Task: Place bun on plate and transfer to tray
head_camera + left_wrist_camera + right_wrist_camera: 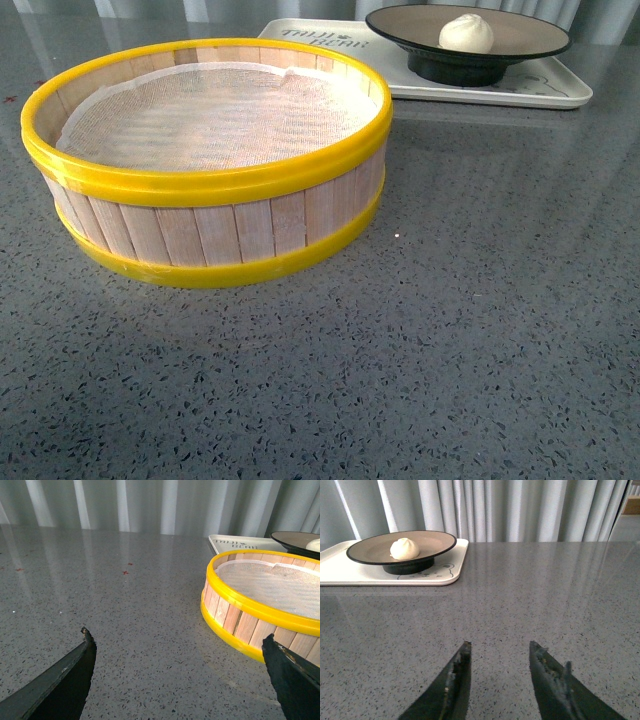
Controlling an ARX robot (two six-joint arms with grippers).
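Note:
The white bun (466,33) sits on the black-rimmed beige plate (530,40), and the plate stands on the off-white tray (545,92) at the far right of the table. The right wrist view shows the bun (404,549), plate (437,542) and tray (340,567) too. The left wrist view shows a corner of the tray (235,542) and the plate's edge (292,539). My left gripper (177,641) is open and empty over bare table beside the steamer basket. My right gripper (500,649) is open and empty, well short of the tray. Neither arm shows in the front view.
A round wooden steamer basket (210,235) with yellow rims and a white cloth lining stands at the front left; it also shows in the left wrist view (240,625). The grey speckled table (450,350) runs back to pale curtains (520,510).

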